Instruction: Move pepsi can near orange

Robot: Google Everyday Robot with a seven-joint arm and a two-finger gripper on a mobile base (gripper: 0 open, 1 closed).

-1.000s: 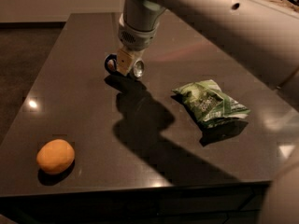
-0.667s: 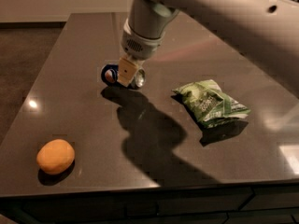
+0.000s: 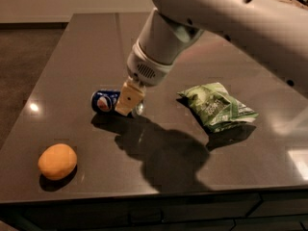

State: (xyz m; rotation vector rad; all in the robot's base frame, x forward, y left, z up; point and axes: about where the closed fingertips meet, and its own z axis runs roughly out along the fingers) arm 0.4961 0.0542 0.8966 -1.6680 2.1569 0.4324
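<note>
Dark glossy table (image 3: 86, 47), dim floor (image 3: 21, 66), pale wall (image 3: 72, 1)

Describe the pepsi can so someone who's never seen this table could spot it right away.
Look at the dark table; near its middle, left of the green snack bag, the robot's gripper reaches down. The pepsi can lies on its side in the jaws. It alone is dark blue with a round red-white-blue logo, unlike the orange at front left.

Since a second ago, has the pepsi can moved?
Yes: the pepsi can, at the pincer, has moved nearer the orange, away from the unmoved green bag.
</note>
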